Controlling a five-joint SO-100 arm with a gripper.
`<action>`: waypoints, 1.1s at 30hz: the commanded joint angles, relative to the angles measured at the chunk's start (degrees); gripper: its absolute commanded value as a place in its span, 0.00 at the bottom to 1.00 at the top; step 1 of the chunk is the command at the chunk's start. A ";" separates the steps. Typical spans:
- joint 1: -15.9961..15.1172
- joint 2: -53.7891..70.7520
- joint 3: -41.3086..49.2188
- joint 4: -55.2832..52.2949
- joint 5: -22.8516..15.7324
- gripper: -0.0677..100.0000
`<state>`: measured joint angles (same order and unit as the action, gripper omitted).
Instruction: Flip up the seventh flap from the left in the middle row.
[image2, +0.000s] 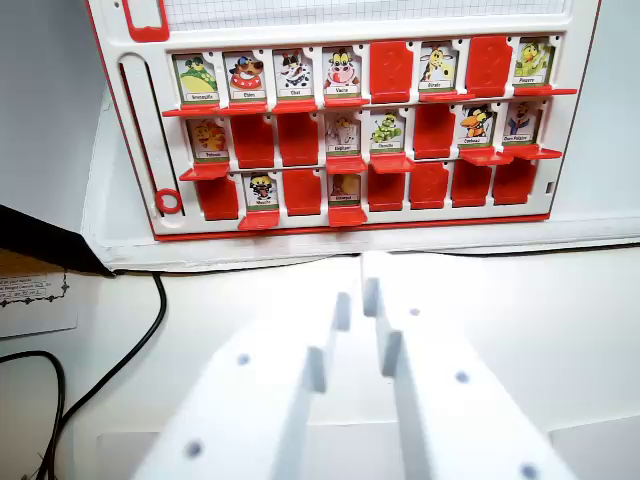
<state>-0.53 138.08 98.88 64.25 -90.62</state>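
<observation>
A red-and-white flap board (130, 150) with three rows of flaps stands at the top of the wrist view. In the middle row, the seventh slot from the left (476, 125) shows a cartoon bird card with a name label. The sixth slot (432, 130) is plain red, and the eighth (520, 122) shows a card. My white gripper (357, 292) fills the lower foreground, well short of the board. It points roughly at the board's bottom edge near the centre. Its fingertips are nearly together with nothing between them.
A black cable (120, 360) curves across the white table at the left. A dark-edged box (40, 250) with a printed label (35, 300) sits at the far left. The board rests on a white base (300, 250) with a raised edge.
</observation>
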 joint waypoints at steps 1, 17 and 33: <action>0.62 0.35 -5.19 -1.49 0.88 0.00; 1.93 0.62 -2.64 -2.90 0.26 0.00; 9.23 -2.81 9.32 -20.21 -4.57 0.00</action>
<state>6.59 135.88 107.58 50.19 -93.78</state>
